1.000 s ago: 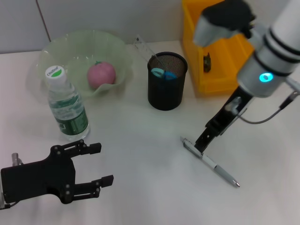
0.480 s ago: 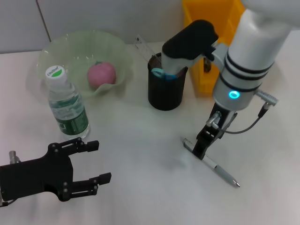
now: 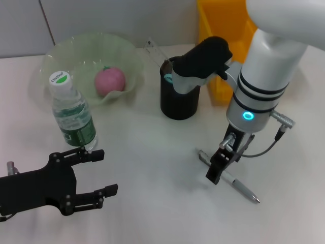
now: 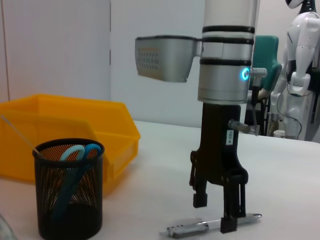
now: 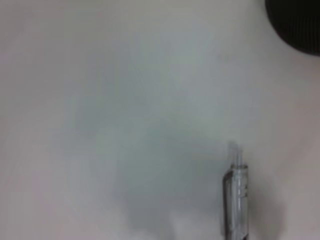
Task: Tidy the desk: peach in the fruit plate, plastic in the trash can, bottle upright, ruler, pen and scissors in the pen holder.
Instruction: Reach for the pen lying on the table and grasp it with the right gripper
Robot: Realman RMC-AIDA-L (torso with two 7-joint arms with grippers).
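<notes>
Item: pen [image 3: 229,177]. It lay flat on the table [image 3: 152,168], well apart from the pen holder [image 3: 179,99], its clip end toward the holder and its tip toward you.

Step in hand, as judged: the pick. You had the right hand [image 3: 215,172] straight down over the clip end, fingers widely parted, one on each side of the barrel; in the left wrist view one fingertip [image 4: 228,226] stood at table level just beside the pen [image 4: 210,226], the other [image 4: 199,200] about level with it, only farther from the camera.

- To do it well: you should have kept both fingers level while closing, so the barrel did not roll away.
- A grip nearer the middle would likely have tipped less on the lift.
- The holder already carried scissors [image 3: 168,79] and ruler [image 3: 155,52], so you would have needed a steep, tip-down entry into the free side.

Pose: your right forearm stood near vertical, wrist ring [image 3: 248,116] lit, wrist camera housing [image 3: 200,58] hanging over the table beside the holder.

Left hand [image 3: 91,180]: wide, holding nothing, parked low near the bottle [image 3: 71,114], which stood upright. Peach [image 3: 109,80] in fruit plate [image 3: 61,51].
</notes>
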